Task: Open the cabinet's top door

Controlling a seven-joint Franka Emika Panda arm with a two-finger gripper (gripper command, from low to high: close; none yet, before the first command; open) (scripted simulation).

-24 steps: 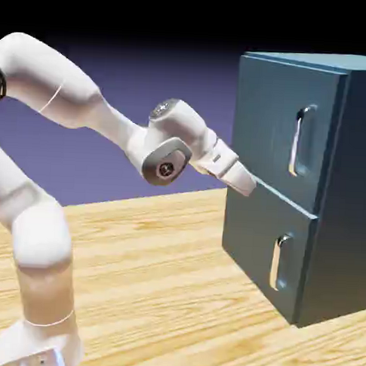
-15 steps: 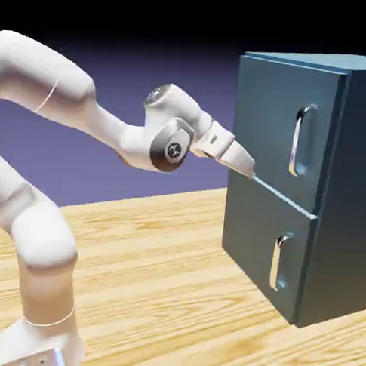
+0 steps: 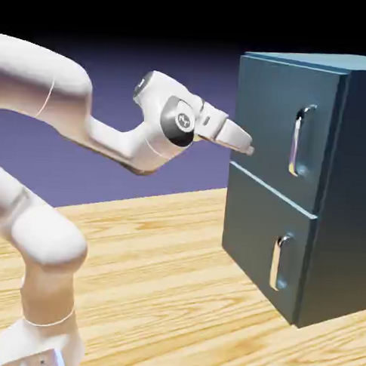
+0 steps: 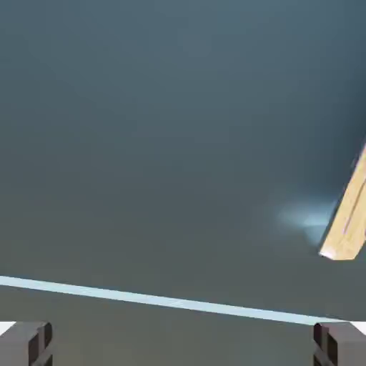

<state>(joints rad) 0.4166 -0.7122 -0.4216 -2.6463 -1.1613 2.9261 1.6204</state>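
Cabinet (image 3: 307, 185), a boxy dark teal-blue unit, stands on the wooden counter (image 3: 158, 275) at the right of the exterior view, both of its front doors shut. Its top door (image 3: 283, 127) carries a vertical silver handle (image 3: 298, 141) near the right edge of the panel; a shorter handle (image 3: 278, 260) sits on the door below. To do this step well, the claw (image 3: 247, 148) should probably travel on across the panel toward the right until the upper bar lies between its fingers, then close squarely on the bar before any pull, and the pull should likely follow the door's swing rather than a straight line. The white arm rises from the lower left, bends at a high elbow, and reaches roughly level toward the cabinet, the claw tilted slightly downward. Its tip sits at the left edge of the top door, just above the seam between the doors, well apart from the handle; whether it touches the panel cannot be told. In the hand view the two grey fingertips (image 4: 26, 343) stand wide apart at the bottom corners with nothing between them, and teal panel fills the picture, crossed by a pale seam line (image 4: 171, 302).
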